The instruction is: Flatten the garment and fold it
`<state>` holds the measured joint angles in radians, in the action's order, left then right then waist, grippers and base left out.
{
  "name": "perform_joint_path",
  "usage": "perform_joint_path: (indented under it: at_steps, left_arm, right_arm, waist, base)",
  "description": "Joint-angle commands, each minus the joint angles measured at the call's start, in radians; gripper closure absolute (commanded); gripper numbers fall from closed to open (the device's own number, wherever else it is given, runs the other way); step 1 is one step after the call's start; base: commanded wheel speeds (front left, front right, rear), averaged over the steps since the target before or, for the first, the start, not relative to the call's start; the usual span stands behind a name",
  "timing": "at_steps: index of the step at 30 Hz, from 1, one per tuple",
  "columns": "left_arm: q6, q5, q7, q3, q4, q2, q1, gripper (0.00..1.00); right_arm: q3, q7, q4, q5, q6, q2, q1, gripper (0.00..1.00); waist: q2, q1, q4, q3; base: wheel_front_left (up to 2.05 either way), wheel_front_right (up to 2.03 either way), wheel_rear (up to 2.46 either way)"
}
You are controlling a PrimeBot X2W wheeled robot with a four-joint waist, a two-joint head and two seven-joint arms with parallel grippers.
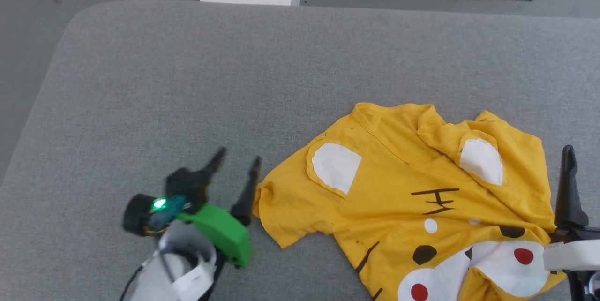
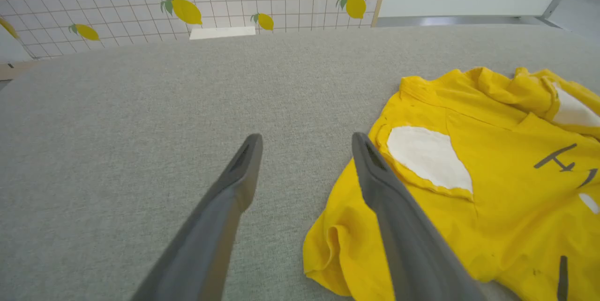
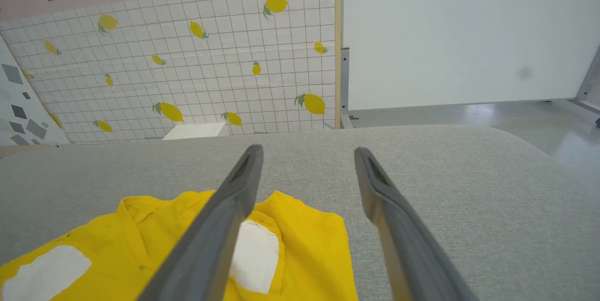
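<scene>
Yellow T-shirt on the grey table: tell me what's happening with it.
A two-armed robot is tasked to flatten and fold the T-shirt. It lies rumpled, print up, on the table, one shoulder folded over. The left gripper is open beside a sleeve, the right gripper open at the opposite edge; neither holds cloth.

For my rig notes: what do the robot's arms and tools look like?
The left tool has two long, tapering dark fingers on a black body, with a bright green cover, a lit green lamp and a black cable along the white forearm. The right tool has matching grey-black fingers.
</scene>
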<state>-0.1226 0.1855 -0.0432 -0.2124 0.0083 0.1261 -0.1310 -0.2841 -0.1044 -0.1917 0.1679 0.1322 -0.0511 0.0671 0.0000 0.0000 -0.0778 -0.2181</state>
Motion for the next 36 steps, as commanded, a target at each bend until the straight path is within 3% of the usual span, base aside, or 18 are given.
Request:
perform_joint_path:
  at_steps: [1, 19, 20, 21, 28, 36]
  left_arm:
    - [-0.004, 0.009, -0.040, -0.017, 0.027, 0.012, -0.029, 0.00]
    - [-0.007, 0.111, -0.356, -0.106, 0.235, 0.040, -0.076, 0.00]
    - [-0.006, 0.115, -0.366, -0.105, 0.235, 0.042, -0.075, 0.56]
    - [-0.002, 0.117, -0.374, -0.104, 0.236, 0.043, -0.075, 1.00]
    - [0.032, 0.131, -0.326, -0.075, 0.217, 0.035, -0.070, 1.00]
    - [0.089, 0.170, -0.136, 0.042, 0.078, 0.039, -0.033, 1.00]
  right_arm:
    - [0.007, 0.003, 0.003, -0.005, -0.002, 0.001, -0.018, 0.00]
    - [0.014, 0.029, 0.012, -0.012, -0.002, 0.001, -0.038, 0.00]
    - [0.015, 0.029, 0.012, -0.012, -0.002, 0.001, -0.038, 0.00]
    - [0.015, 0.029, 0.013, -0.010, -0.002, 0.001, -0.038, 0.00]
    - [0.018, 0.028, 0.025, -0.003, -0.002, 0.001, -0.037, 0.00]
    - [0.021, 0.025, 0.028, -0.001, -0.002, 0.001, -0.035, 0.00]
  waist:
    - [0.0000, 0.0000, 0.001, -0.017]
    - [0.0000, 0.0000, 0.016, -0.059]
    - [0.0000, 0.0000, 0.017, -0.060]
    - [0.0000, 0.0000, 0.018, -0.061]
    - [0.0000, 0.0000, 0.020, -0.057]
    - [0.0000, 0.0000, 0.026, -0.045]
  base:
    - [0.00, 0.00, 0.00]
    - [0.00, 0.00, 0.00]
    - [0.00, 0.00, 0.00]
    - [0.00, 0.00, 0.00]
    - [0.00, 0.00, 0.00]
    - [0.00, 0.00, 0.00]
